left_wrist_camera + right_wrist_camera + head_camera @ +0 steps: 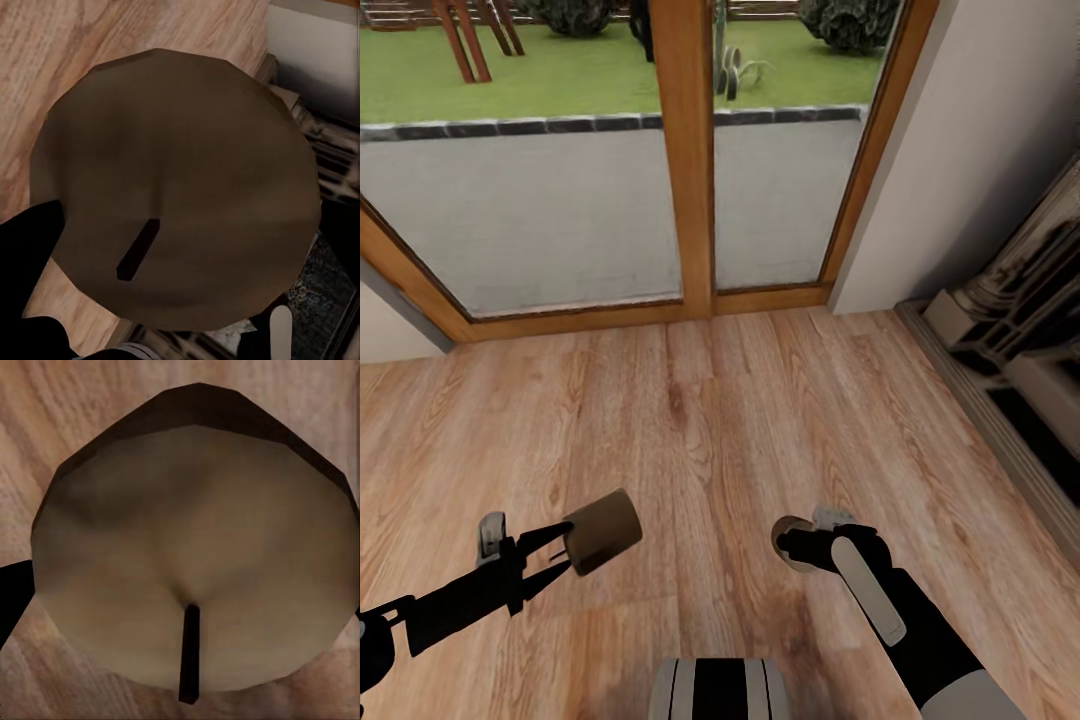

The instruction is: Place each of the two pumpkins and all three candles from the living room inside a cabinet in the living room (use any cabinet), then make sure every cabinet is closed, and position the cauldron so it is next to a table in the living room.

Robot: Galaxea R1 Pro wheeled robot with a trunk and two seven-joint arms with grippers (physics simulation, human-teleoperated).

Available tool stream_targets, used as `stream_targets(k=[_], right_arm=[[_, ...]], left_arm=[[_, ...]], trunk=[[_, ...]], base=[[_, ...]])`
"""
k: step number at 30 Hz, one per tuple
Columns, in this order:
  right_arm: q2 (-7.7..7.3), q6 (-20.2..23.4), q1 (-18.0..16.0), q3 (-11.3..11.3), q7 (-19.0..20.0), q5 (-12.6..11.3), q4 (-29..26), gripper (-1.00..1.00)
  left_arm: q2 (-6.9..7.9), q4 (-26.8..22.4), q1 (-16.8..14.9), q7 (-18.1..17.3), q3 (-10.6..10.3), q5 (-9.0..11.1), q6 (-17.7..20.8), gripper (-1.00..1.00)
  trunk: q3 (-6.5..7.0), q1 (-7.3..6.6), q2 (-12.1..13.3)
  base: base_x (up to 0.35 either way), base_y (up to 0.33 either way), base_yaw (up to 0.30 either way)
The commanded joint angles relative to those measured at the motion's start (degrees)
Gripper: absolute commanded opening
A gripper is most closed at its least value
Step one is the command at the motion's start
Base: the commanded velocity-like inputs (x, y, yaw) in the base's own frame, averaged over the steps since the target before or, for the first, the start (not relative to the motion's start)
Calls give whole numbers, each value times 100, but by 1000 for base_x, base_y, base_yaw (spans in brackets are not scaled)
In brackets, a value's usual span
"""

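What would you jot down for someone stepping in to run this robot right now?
Left gripper: shut on a squat greyish-tan cylinder candle, held above the wooden plank floor.
Right gripper: shut on a second tan candle; its wick end shows in the right wrist view.
The robot faces a wood-framed glass door; a white wall is to the right.
Done: two candles picked up.
Left: stow both in a cabinet, then the third candle, both pumpkins, closing cabinets, and the cauldron.
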Motion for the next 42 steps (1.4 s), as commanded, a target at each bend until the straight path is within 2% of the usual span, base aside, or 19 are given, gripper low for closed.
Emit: stream_targets(k=[1,6,13,18,22,24,34,42], right_arm=[[-6,6,-3,16,-60,-66,-5,-100],[-6,11,-3,15,-48,-68,6,-100],[9,6,-3,16,-62,-68,5,-100],[17,3,-3,16,-63,-68,11,-100],[18,5,-3,16,-64,-68,9,-100],[17,8,-3,16,-64,-68,9,-100],[20,11,-3,23,-64,-68,14,-100],[17,2,-3,16,-60,-68,-5,-100]], left_arm=[[-1,-3,-2,60,1,54,21,-100],[-27,-3,-4,381,13,-116,13,-100],[-40,-3,-13,917,31,-145,4,-100],[-60,-20,-19,1619,46,-146,-16,-100],[-71,-75,-36,1928,45,-143,-22,-100],[-80,-126,-42,2004,45,-140,-24,-100],[-66,-188,-47,2065,53,-146,-31,-100],[-54,-188,-72,2434,70,-140,-32,-100]], trunk=[[19,-3,0],[130,-16,7],[285,-34,16],[285,-34,16],[285,-34,16],[285,-34,16],[506,-60,29],[684,-81,40]], base=[[0,0,0],[0,0,0],[0,0,0],[0,0,0],[0,0,0],[0,0,0],[0,0,0],[0,0,0]])
